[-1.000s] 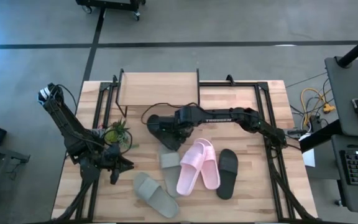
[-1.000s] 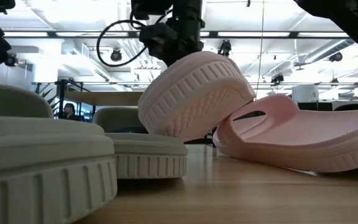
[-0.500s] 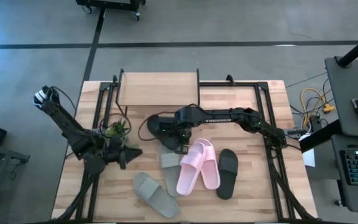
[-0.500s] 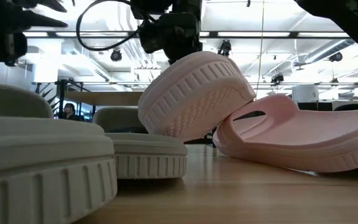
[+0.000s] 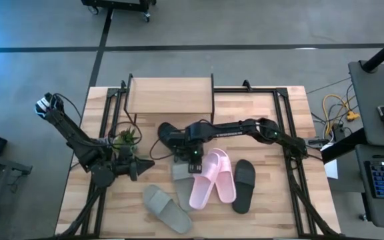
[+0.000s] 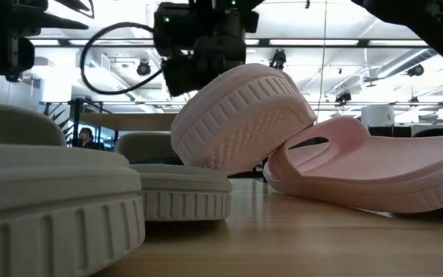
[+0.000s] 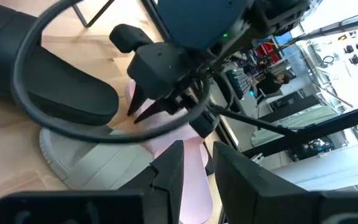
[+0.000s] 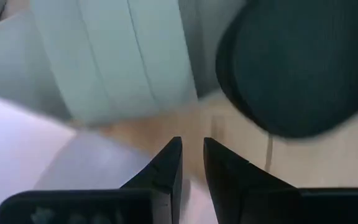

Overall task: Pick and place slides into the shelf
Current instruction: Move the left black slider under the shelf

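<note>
The shelf [image 5: 169,96] stands at the table's far edge, its top bare. One black slide [image 5: 168,133] lies in front of it, and the other [image 5: 243,185] lies at the right. The pale pink pair [image 5: 212,177] lies in the middle; one pink slide [image 6: 241,115] leans tipped on the other [image 6: 360,169]. One grey-green slide [image 5: 181,173] lies partly under the pink one, and another [image 5: 167,208] lies nearer. My right gripper [image 5: 193,159] hovers shut above the first grey-green slide [image 8: 123,56], pointing down. My left gripper [image 5: 145,165] is partly open, level, and points toward the slides.
A small green plant [image 5: 126,140] stands left of the black slide, beside my left arm. A black cable [image 7: 55,124] loops from my right arm over the black slide. The table's near left and far right parts show bare wood [image 5: 279,107].
My right gripper has gone from the black slide near the shelf toward the table's near edge, and now stands over the grey-green slide; the black slide stays lying where it was. My left gripper has gone up and toward the table's far edge and turned level.
</note>
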